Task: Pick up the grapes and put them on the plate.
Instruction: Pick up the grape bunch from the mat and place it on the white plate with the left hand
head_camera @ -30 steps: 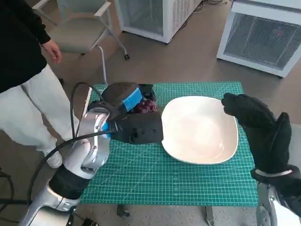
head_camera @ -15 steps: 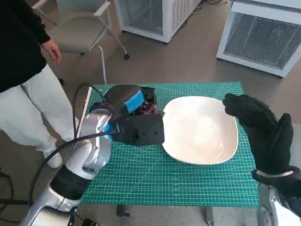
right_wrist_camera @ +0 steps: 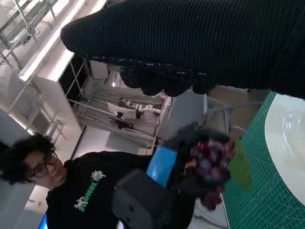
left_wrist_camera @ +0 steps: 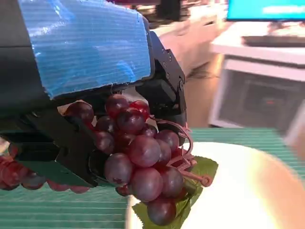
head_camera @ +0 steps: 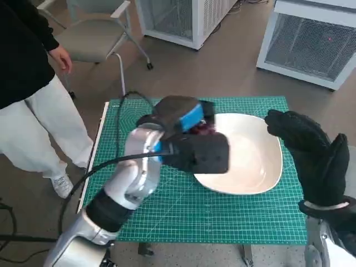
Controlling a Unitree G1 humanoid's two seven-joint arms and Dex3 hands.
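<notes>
- A green cutting mat (head_camera: 233, 217) with a printed grid covers the small table across the lower middle of the head view.
- A person stands at the left edge of the head view, in a black top (head_camera: 19, 50) and white trousers (head_camera: 41, 125), one hand (head_camera: 61, 58) hanging at the upper left.
- A grey chair (head_camera: 92, 36) stands on the floor at the upper left.
- Two white cabinets with grilled fronts sit along the top: one (head_camera: 183, 16) at upper centre, one (head_camera: 311, 41) at the upper right.
- The brown floor (head_camera: 222, 72) fills the space between them.
</notes>
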